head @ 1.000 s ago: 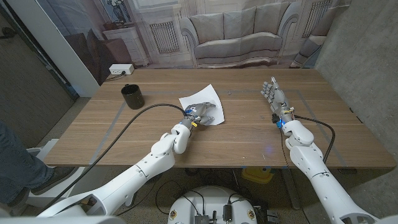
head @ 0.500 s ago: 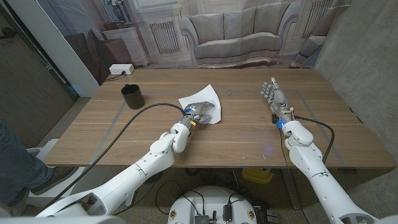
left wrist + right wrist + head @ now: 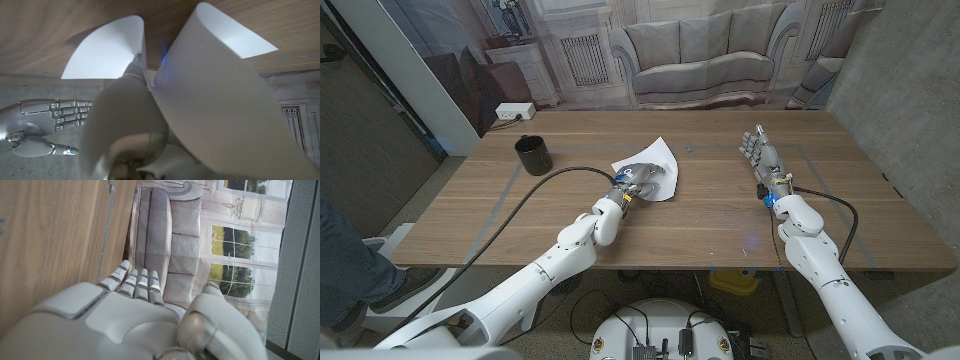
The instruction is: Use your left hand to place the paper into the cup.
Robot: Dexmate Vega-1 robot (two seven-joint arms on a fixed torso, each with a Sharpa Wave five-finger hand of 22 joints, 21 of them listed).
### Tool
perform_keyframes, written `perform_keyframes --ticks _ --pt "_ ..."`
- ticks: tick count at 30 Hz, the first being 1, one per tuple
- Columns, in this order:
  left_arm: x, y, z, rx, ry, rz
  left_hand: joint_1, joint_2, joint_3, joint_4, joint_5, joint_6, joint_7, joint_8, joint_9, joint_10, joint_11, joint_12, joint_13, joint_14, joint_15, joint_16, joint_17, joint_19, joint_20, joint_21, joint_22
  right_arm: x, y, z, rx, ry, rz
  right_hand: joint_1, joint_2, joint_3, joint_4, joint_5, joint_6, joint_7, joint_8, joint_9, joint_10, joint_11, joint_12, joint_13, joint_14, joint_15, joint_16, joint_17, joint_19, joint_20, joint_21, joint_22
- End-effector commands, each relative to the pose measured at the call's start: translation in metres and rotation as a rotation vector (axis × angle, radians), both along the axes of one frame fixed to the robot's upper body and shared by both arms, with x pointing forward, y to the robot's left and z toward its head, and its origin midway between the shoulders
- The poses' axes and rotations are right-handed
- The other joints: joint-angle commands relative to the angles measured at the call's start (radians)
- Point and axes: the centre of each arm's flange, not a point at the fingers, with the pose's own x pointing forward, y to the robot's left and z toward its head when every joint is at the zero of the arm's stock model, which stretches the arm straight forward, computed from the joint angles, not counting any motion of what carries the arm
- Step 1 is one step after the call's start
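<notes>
A white sheet of paper (image 3: 661, 156) lies at the table's middle, its edges curling up off the wood. My left hand (image 3: 642, 180) is on its near part and grips it; in the left wrist view the paper (image 3: 225, 100) bends up around my left hand (image 3: 125, 125). The black cup (image 3: 532, 155) stands upright at the far left, well apart from the paper. My right hand (image 3: 760, 155) waits at the right with fingers straight and apart, holding nothing; it also appears in the left wrist view (image 3: 45, 117) and the right wrist view (image 3: 115, 320).
A white socket box (image 3: 513, 111) sits at the table's far left corner. Thin tape lines (image 3: 500, 195) mark the wooden top. A person's leg (image 3: 340, 260) stands beside the table at the left. A printed sofa backdrop hangs behind.
The paper has bunched up under my left hand and its far edges have risen off the table. The right hand has not moved.
</notes>
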Motion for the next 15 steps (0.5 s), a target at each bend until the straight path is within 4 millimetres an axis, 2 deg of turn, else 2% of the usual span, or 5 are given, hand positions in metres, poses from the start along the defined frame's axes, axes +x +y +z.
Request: perform_keyframes --ticks 1,15 --pt "-0.0039 0.0052 0.0072 -0.028 -0.02 -0.021 0.008 0.002 0.012 0.001 -0.007 0.022 0.001 0.01 0.004 0.019 0.011 0.004 0.002 0.023 -0.117 0.004 0.0 0.014 -0.01 0.003 -0.001 -0.0051 0.0012 0.0008 -0.001 -0.008 -0.003 -0.001 0.002 0.0 0.0 0.002 0.004 -0.002 0.0 0.006 0.007 0.001 -0.003 0.002 0.007 0.005 -0.005 0.004 0.01 -0.019 -0.004 0.001" --pt "-0.0122 0.0138 0.014 -0.035 -0.026 0.001 -0.007 0.004 0.017 0.017 -0.015 0.017 -0.005 0.002 0.004 0.014 0.021 -0.007 0.002 0.013 -0.107 -0.011 0.0 0.0 0.01 -0.006 -0.001 -0.0067 0.0027 0.0021 -0.008 -0.009 0.004 -0.001 0.003 -0.001 -0.001 0.002 0.004 -0.002 0.0 0.006 0.007 0.002 -0.003 0.002 0.008 0.005 -0.005 0.004 0.012 -0.019 -0.007 0.002"
